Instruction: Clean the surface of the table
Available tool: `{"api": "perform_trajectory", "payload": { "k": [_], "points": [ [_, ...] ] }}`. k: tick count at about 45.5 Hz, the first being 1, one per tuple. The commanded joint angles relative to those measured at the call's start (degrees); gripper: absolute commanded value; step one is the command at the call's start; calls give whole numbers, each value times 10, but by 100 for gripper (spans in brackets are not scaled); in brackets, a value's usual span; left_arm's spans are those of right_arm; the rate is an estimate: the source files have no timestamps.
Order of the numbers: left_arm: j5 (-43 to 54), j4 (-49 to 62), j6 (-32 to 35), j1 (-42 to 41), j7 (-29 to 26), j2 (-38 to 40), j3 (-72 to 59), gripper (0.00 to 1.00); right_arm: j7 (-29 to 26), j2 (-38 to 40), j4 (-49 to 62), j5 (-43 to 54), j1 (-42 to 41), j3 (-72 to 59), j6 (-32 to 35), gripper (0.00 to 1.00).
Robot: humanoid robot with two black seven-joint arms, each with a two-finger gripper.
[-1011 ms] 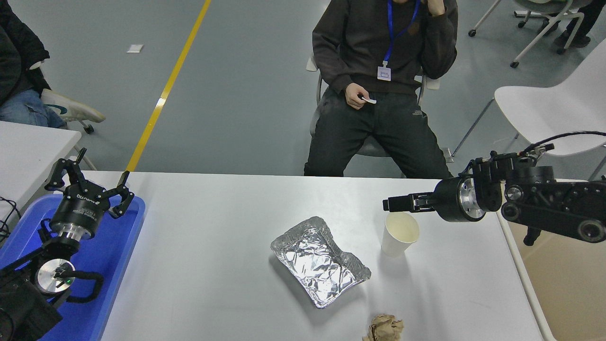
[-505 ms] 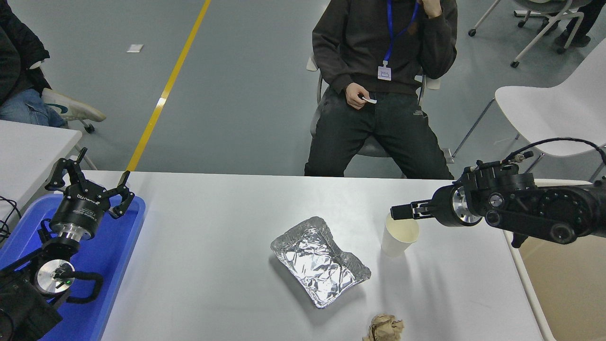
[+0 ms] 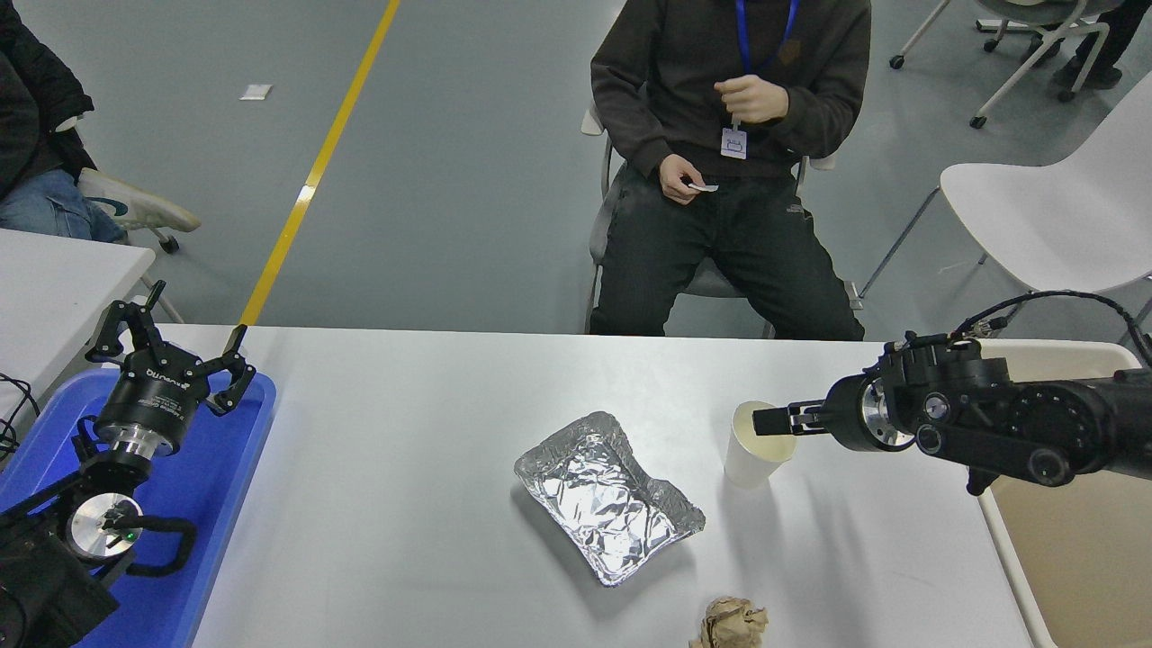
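Observation:
The white table surface point(image 3: 405, 504) carries a crumpled foil tray point(image 3: 607, 495) in the middle, a white paper cup point(image 3: 751, 459) upright to its right, and a ball of brown paper point(image 3: 731, 623) at the front edge. My right gripper point(image 3: 767, 420) reaches in from the right, pointing steeply down, with its tip over the cup's mouth at the rim. It is seen edge-on, so its state does not show. My left gripper point(image 3: 171, 346) is parked at the lower left, open and holding nothing, above a blue tray point(image 3: 211, 486).
A beige bin point(image 3: 1071, 549) sits off the table's right edge, under my right arm. A person point(image 3: 720, 225) sits on a chair just beyond the far edge. A white chair point(image 3: 1053, 216) is at the back right, a smaller white table point(image 3: 63, 270) at the left.
My right gripper has come down and drawn back to the right, from above and behind the cup to its rim. The seated person lowered a hand to the chest. The left arm stayed still.

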State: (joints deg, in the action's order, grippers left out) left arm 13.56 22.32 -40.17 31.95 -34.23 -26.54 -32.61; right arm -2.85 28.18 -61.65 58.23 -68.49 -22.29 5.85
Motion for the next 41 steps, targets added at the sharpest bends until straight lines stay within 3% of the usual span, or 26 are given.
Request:
{"api": "perform_trajectory", "payload": {
  "k": [1, 4, 18, 20, 22, 27, 30, 32, 35, 41],
  "points": [
    [0, 0, 0, 0, 0, 0, 0, 100, 0, -16, 19, 0, 14, -1, -6, 92],
    [0, -1, 0, 0, 0, 0, 0, 100, 1, -16, 21, 0, 15, -1, -6, 87],
    [1, 0, 0, 0, 0, 0, 0, 100, 1, -17, 24, 0, 14, -1, -7, 83],
    [0, 0, 0, 0, 0, 0, 0, 100, 1, -18, 27, -1, 15, -1, -8, 73],
    [0, 0, 0, 0, 0, 0, 0, 100, 1, -18, 28, -1, 17, -1, -7, 56],
    [0, -1, 0, 0, 0, 0, 0, 100, 1, -19, 28, -1, 20, -4, -7, 34],
    [0, 0, 0, 0, 0, 0, 0, 100, 1, -19, 28, -1, 23, -4, -7, 26],
    [0, 0, 0, 0, 0, 0, 0, 100, 1, -21, 27, -1, 24, -4, -5, 12],
    [0, 0, 0, 0, 0, 0, 0, 100, 1, -22, 27, -1, 23, -4, -5, 0],
    [0, 0, 0, 0, 0, 0, 0, 100, 1, -22, 27, -1, 19, -4, -3, 0]
  ]
}}
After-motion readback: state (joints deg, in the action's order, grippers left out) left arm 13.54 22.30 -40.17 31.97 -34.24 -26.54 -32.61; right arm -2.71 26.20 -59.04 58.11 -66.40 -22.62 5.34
